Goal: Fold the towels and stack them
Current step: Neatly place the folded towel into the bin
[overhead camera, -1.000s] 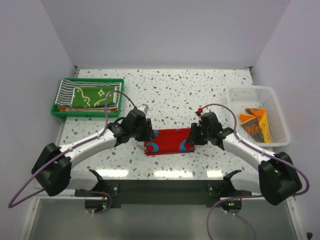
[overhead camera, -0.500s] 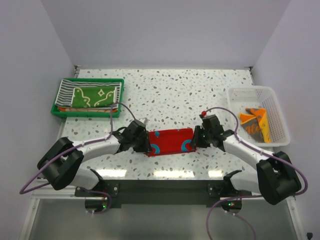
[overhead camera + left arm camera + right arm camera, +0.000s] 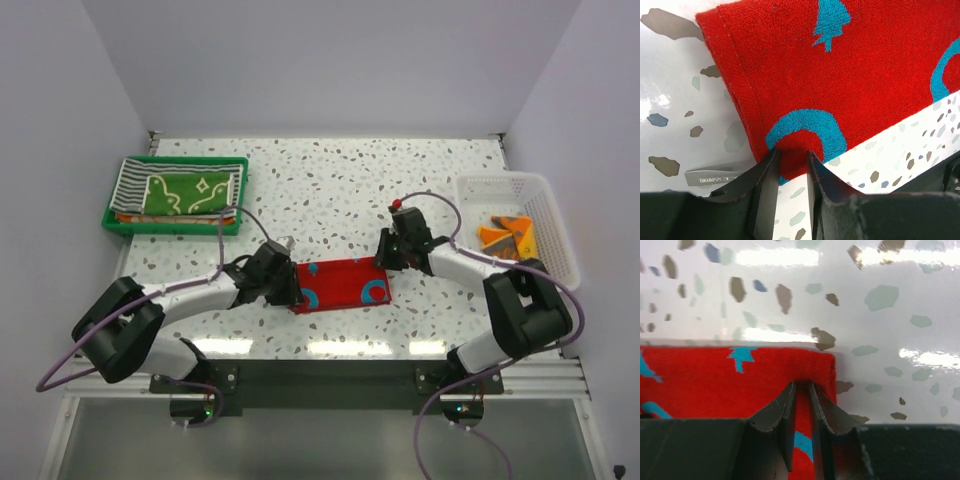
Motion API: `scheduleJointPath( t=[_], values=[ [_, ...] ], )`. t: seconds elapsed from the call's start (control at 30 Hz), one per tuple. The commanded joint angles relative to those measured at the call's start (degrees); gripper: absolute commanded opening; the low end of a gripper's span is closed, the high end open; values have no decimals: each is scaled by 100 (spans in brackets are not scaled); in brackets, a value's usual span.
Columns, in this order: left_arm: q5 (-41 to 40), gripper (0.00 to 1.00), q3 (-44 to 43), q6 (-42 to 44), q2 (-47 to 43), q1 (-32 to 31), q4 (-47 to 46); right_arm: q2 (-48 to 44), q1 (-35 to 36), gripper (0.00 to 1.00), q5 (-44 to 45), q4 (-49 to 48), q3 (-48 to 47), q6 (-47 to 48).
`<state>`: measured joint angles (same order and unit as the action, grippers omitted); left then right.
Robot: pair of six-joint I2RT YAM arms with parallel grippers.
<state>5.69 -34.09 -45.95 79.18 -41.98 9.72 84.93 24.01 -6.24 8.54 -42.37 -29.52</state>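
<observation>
Speckled table [image 3: 330,180] filled the overhead view. At its far left a tray [image 3: 112,222] held a green towel [image 3: 185,192] laid on a striped towel [image 3: 132,178], so a stack was already begun there. Orange towels [image 3: 508,235] lay crumpled in the basket [image 3: 500,185] at the right, by my judgement not yet folded. Between the arms the red towel [image 3: 340,283] lay as a narrow band, the left gripper [image 3: 290,290] at its left end and the right gripper [image 3: 385,255] at its far right corner.

From the left wrist, the fingers [image 3: 767,185] stood slightly apart at the towel's near edge by a blue arc.

From the right wrist, the fingers [image 3: 827,415] were slightly apart over the red cloth just inside the corner. Another fold and the stacking looked to remain.
</observation>
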Motion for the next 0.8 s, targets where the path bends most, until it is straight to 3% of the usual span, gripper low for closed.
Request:
scheduleJointPath(
  t=[0.0, 0.2, 0.3, 0.43, 0.6, 0.77],
  values=[
    [-121, 34, 121, -72, -157, -30, -66, 331, -142, 20, 342, -528, 106, 104],
    [37, 43, 8, -45, -464, -30, 56, 139, -134, 23, 133, 112, -289, 745],
    [-226, 56, -299, 42, -754, 23, 390, -204, 85, 29, 114, 709, -605, 1184],
    [-525, 81, -809, 350, -921, 409, 882, -459, 726, 45, 298, 1308, -983, 1571],
    [-517, 98, -1188, 921, -948, 1489, 1295, -433, 1972, 63, 808, 1730, -1326, 1835],
    [-236, 100, -1276, 1474, -1123, 2858, 1542, 207, 3082, 79, 1212, 1958, -1932, 2107]
  ],
)
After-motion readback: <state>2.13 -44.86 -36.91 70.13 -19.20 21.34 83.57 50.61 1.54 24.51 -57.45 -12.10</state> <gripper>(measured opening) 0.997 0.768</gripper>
